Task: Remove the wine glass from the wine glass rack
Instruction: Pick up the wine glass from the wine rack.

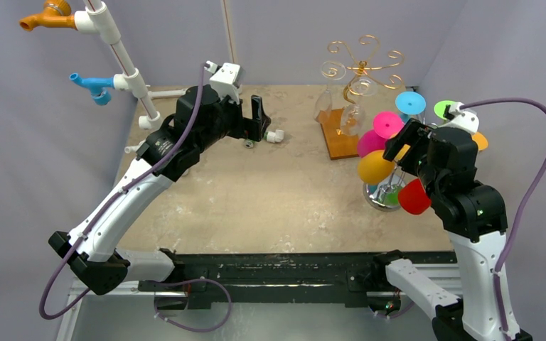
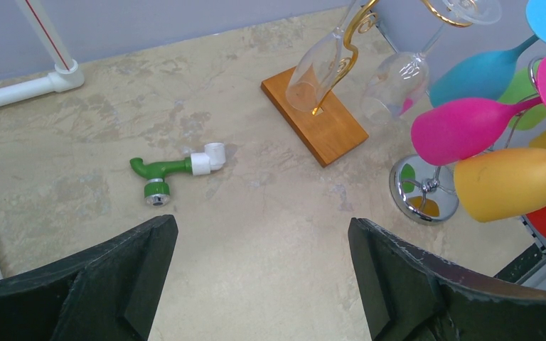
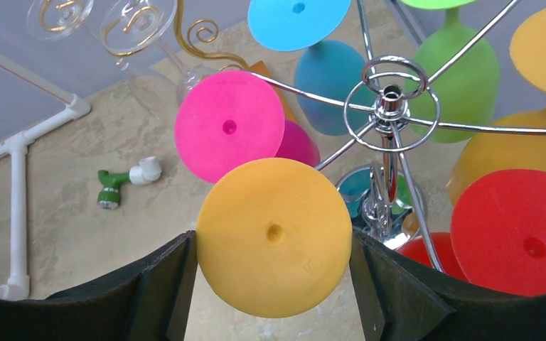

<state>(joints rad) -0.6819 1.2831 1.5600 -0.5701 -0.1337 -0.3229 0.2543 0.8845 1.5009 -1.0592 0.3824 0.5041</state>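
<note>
A chrome wine glass rack (image 3: 389, 92) stands at the right of the table (image 1: 256, 192) and holds several coloured glasses upside down. My right gripper (image 3: 274, 245) is closed on the round foot of the yellow glass (image 3: 274, 234), holding it by its edges. In the top view that gripper (image 1: 400, 144) is just above the yellow bowl (image 1: 374, 168). A gold wire rack (image 1: 361, 64) on a wooden base (image 1: 338, 135) holds clear glasses (image 2: 320, 67). My left gripper (image 1: 256, 117) is open and empty over the back middle of the table.
A green and white pipe fitting (image 2: 178, 170) lies on the table near my left gripper. A white PVC pipe frame (image 1: 124, 67) with orange and blue taps stands at the back left. Pink (image 3: 229, 126), blue, green and red (image 3: 519, 241) glasses crowd round the yellow one.
</note>
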